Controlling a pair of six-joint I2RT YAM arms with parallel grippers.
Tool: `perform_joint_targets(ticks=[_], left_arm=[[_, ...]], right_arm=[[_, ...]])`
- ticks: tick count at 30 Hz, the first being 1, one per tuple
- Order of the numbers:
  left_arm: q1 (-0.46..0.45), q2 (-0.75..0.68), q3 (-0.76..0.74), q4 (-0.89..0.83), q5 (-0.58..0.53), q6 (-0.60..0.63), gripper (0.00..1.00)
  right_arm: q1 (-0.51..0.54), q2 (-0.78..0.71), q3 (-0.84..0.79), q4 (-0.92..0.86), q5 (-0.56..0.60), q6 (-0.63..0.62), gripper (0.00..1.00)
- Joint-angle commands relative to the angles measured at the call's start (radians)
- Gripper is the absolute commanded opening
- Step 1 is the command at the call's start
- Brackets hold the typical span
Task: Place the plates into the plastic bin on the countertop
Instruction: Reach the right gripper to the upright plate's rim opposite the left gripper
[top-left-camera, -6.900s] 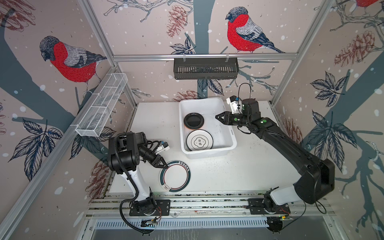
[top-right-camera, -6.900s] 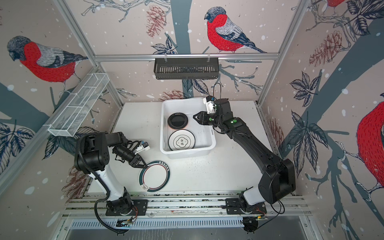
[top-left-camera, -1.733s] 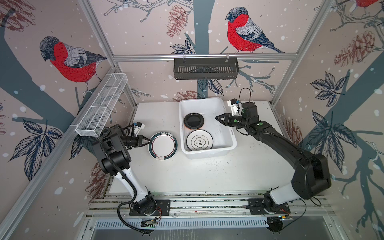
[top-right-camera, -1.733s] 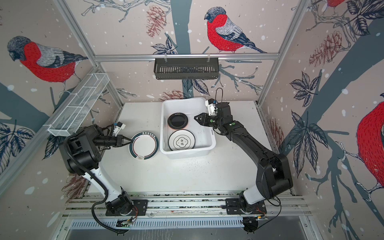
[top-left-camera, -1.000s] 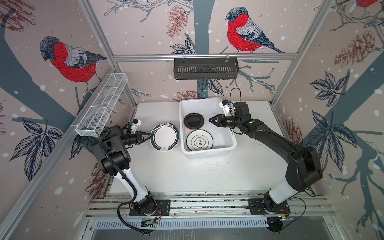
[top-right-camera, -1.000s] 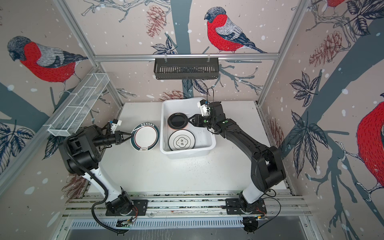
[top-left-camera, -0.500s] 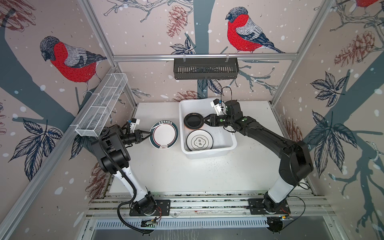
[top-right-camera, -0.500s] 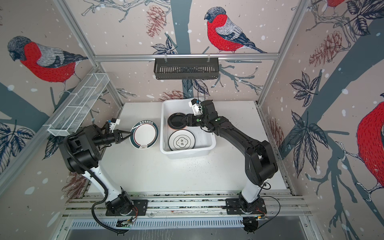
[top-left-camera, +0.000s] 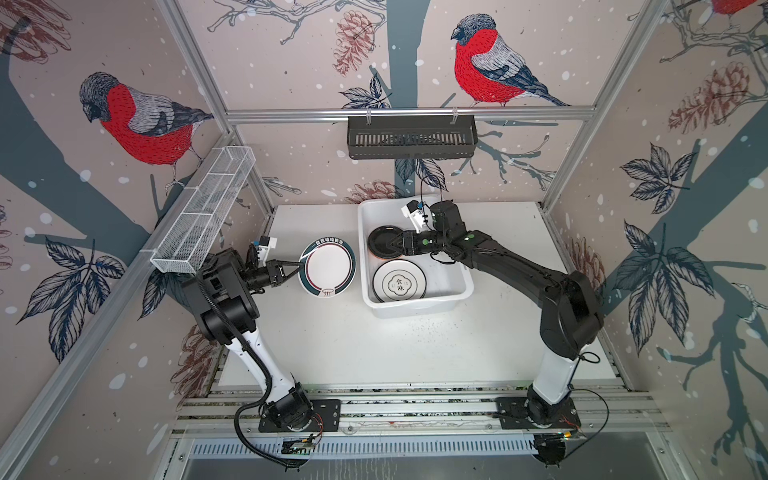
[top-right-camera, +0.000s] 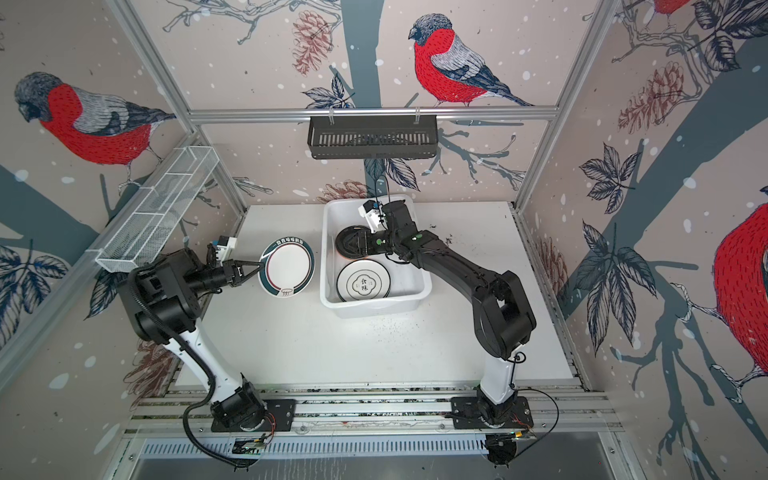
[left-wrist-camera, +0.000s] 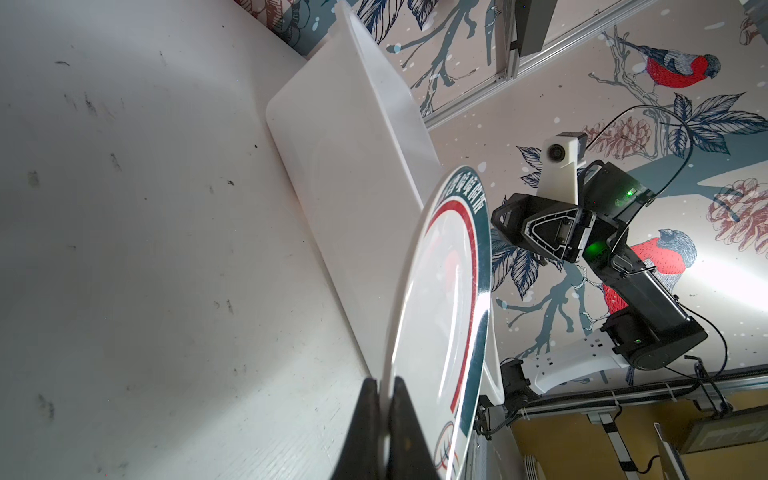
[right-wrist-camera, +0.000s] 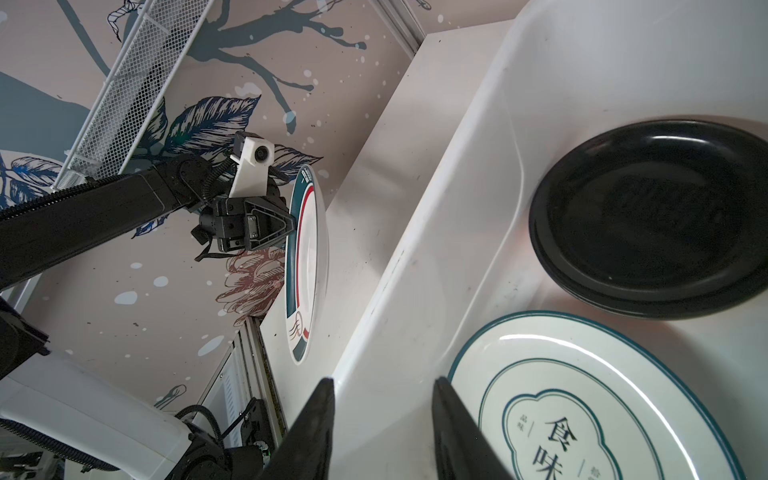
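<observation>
left gripper clamped on the rim of the green-rimmed plate, just beside the plastic bin.
i see the plate face up over the countertop, outside the bin's left wall. right gripper hangs in the bin over the black plate, fingers partly apart, nothing between them; a white lettered plate lies flat in the bin.

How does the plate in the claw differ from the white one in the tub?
The held plate hangs outside the tub, pinched by the left claw; the tub plate lies flat. The held plate's green band is broad, the tub plate's thin. Both are round, white.
</observation>
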Motion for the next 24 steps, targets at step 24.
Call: perform_joint_targets(ticks=[24], left_arm=[[-0.002,-0.066,-0.017,-0.070,0.058,0.067,0.00]], right_arm=[[0.189,0.269,0.355,-0.111,0.130,-0.035,0.40]])
